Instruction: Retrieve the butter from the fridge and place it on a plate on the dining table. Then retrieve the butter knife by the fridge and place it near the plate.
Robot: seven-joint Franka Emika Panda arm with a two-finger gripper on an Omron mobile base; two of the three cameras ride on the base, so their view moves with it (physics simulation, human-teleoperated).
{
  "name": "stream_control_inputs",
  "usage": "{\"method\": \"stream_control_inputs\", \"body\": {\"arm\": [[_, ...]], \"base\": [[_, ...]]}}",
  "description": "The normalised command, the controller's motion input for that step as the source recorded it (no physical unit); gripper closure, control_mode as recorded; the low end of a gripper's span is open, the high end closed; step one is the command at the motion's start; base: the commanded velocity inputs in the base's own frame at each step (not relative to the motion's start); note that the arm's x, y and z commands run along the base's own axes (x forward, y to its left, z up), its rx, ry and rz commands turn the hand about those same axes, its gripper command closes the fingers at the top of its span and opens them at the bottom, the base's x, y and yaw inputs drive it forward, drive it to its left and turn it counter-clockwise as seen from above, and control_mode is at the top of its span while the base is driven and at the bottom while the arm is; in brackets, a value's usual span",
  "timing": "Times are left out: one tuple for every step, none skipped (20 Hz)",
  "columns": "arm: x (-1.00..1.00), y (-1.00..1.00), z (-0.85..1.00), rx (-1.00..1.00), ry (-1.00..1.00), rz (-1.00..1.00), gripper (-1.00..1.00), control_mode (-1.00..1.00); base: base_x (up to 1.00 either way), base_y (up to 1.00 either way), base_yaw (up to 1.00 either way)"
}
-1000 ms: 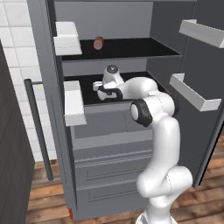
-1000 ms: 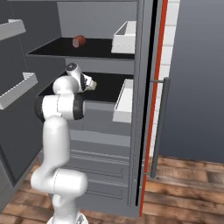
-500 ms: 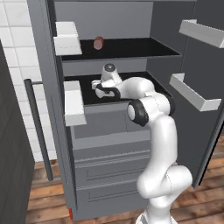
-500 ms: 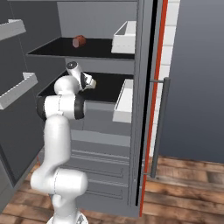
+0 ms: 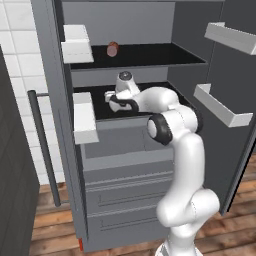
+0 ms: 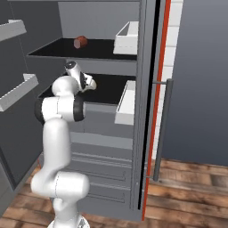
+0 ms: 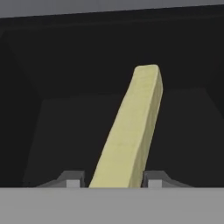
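Inspector: Fridge [image 5: 125, 165] doors open; where is the butter [image 7: 129, 131]?
Officer: On the dark lower shelf [image 6: 109, 89], between the gripper [image 7: 113, 179] fingers; actual contact cannot be told.

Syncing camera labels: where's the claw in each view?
Left base view: claw left of centre in the upper half, over the lower shelf of the fridge.
Right base view: claw in the upper left, above the lower shelf.
Hand view: claw at bottom centre, its tips flanking the butter.
Shared landmark: the black lower shelf.
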Motion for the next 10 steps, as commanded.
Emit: {"method": "stream_control_inputs", "body": {"arm": [[-1.0, 0.0, 0.0, -0.08, -0.13, 0.02, 1.0, -1.0], [-1.0, 0.0, 0.0, -0.1, -0.12, 0.05, 1.0, -1.0], [-1.0, 0.0, 0.0, -0.07, -0.15, 0.08, 1.0, -1.0], [-1.0, 0.0, 0.0, -0.05, -0.1, 0.08, 1.0, -1.0], [-1.0, 0.0, 0.0, -0.07, -0.07, 0.07, 1.0, -1.0], [-1.0, 0.0, 0.09, -0.05, -0.04, 0.06, 1.0, -1.0], [-1.0, 0.0, 0.21, -0.02, -0.07, 0.06, 1.0, -1.0], [-1.0, 0.0, 0.31, 0.0, 0.0, 0.07, 1.0, -1.0], [-1.0, 0.0, 0.45, 0.0, 0.0, 0.04, 1.0, -1.0], [-1.0, 0.0, 0.62, 0.0, 0.0, 0.0, 1.0, -1.0]], "base": [[0.0, 0.0, 0.0], [0.0, 0.0, 0.0], [0.0, 0.0, 0.0], [0.0, 0.0, 0.0], [0.0, 0.0, 0.0], [0.0, 0.0, 0.0], [0.0, 0.0, 0.0], [0.0, 0.0, 0.0], [0.0, 0.0, 0.0], [0.0, 0.0, 0.0]]}}
